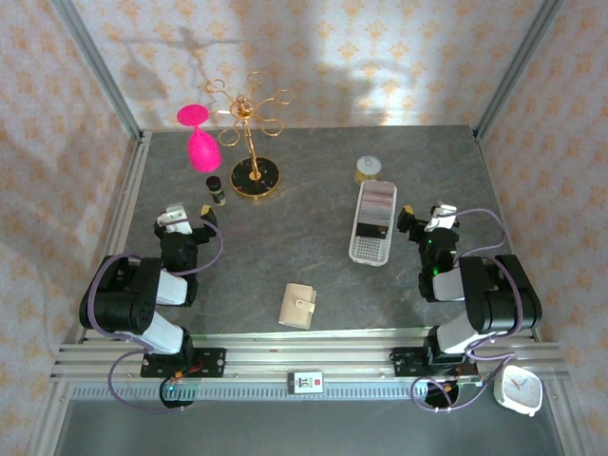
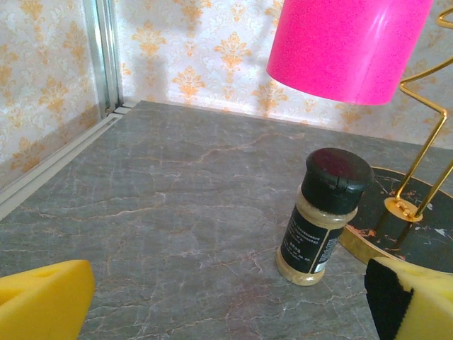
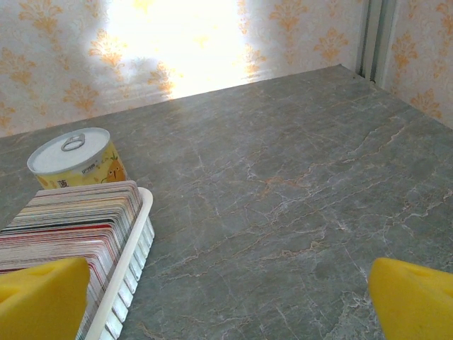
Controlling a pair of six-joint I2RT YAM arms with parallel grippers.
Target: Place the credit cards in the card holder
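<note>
Right gripper [image 1: 427, 218] hangs spread and empty — the cards [image 1: 376, 204] stand packed in a white tray [image 1: 369, 255] just to its left, the tray's length running near to far. Left gripper [image 1: 185, 218], also spread, is well apart; the wallet [image 1: 297, 306] lies shut near-centre, between the arms.

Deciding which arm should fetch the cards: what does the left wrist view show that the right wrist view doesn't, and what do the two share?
Left wrist view: a black-capped spice jar, a pink glass above it, and the gold stand's black base. Right wrist view: the stack of cards standing in the white tray, with a tin can behind it. Shared: the grey marble table, the patterned wallpaper, and yellow fingers spread wide, the left fingers and the right fingers.
</note>
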